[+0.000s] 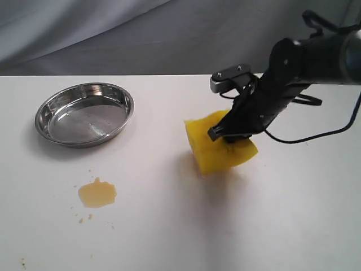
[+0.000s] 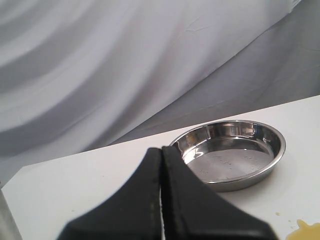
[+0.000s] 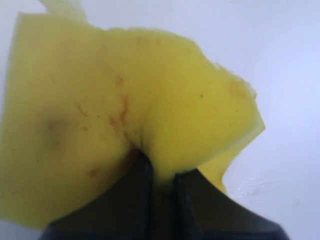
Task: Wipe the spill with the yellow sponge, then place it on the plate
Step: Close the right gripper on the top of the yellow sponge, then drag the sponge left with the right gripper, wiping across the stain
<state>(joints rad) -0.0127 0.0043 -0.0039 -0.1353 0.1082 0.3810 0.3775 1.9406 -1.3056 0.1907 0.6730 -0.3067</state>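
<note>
The yellow sponge [image 1: 217,148] hangs tilted just above the white table, right of centre, pinched by my right gripper [image 1: 230,133], which is shut on its upper edge. Up close the yellow sponge [image 3: 125,100] bulges around the gripper [image 3: 162,170] and shows orange-brown specks. The spill [image 1: 97,193], an amber puddle with tiny droplets around it, lies at the front left, well apart from the sponge. Behind the puddle sits the shiny steel plate [image 1: 84,114], with nothing in it. My left gripper [image 2: 161,165] is shut on nothing, hovering near the plate [image 2: 235,152]; the exterior view does not show it.
A grey cloth backdrop [image 1: 141,34] hangs behind the table's far edge. A black cable [image 1: 316,132] loops off the right arm over the table's right side. An edge of the spill [image 2: 305,230] shows in the left wrist view.
</note>
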